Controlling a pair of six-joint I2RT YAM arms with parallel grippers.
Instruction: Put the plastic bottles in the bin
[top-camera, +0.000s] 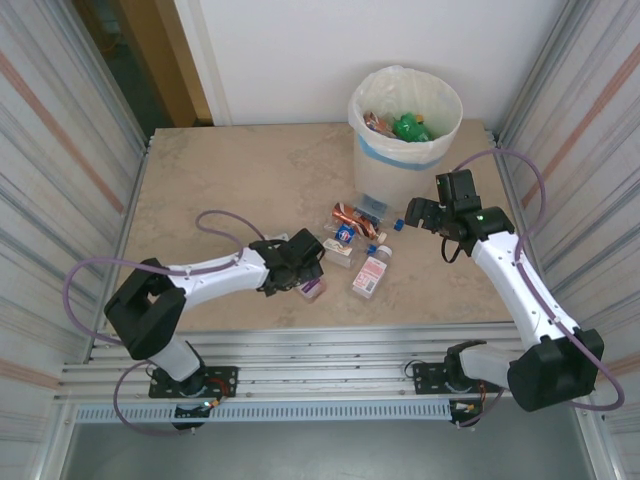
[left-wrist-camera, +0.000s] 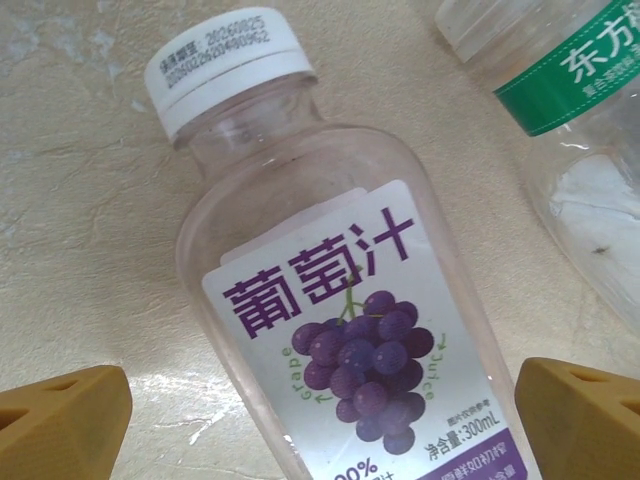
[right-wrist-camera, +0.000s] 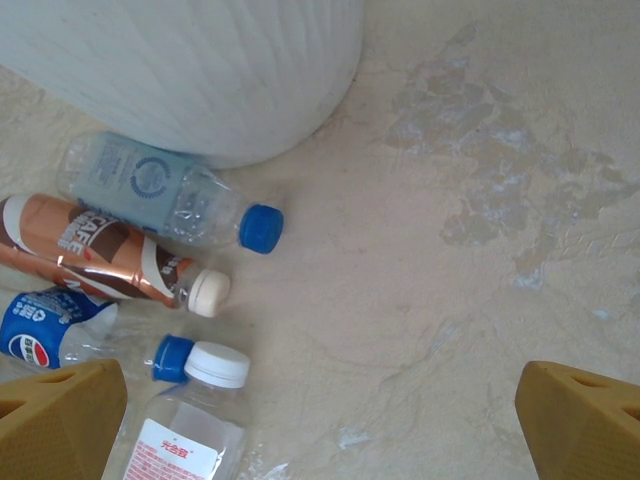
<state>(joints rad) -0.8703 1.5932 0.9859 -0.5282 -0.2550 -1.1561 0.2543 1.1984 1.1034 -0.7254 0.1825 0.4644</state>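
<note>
The left wrist camera is showing a clear grape juice bottle (left-wrist-camera: 340, 300) with a white cap, lying between the spread fingers of the left gripper (left-wrist-camera: 320, 430), which is gripping nothing. A green-labelled water bottle (left-wrist-camera: 580, 120) is lying just beside it. The right wrist camera is showing the right gripper (right-wrist-camera: 320, 420) gaping over bare tabletop, with a blue-capped bottle (right-wrist-camera: 160, 195), a coffee bottle (right-wrist-camera: 90, 250) and a Pepsi bottle (right-wrist-camera: 50, 335) lying near the foot of the bin (right-wrist-camera: 200, 70). From above, a green bottle (top-camera: 410, 127) is sitting inside the bin. The beige marbled table (top-camera: 220, 180) is standing between striped curtains.

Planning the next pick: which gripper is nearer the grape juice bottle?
Left. The left gripper hangs right over the grape juice bottle, jaws open either side; the right gripper is farther off, beside the bin.
</note>
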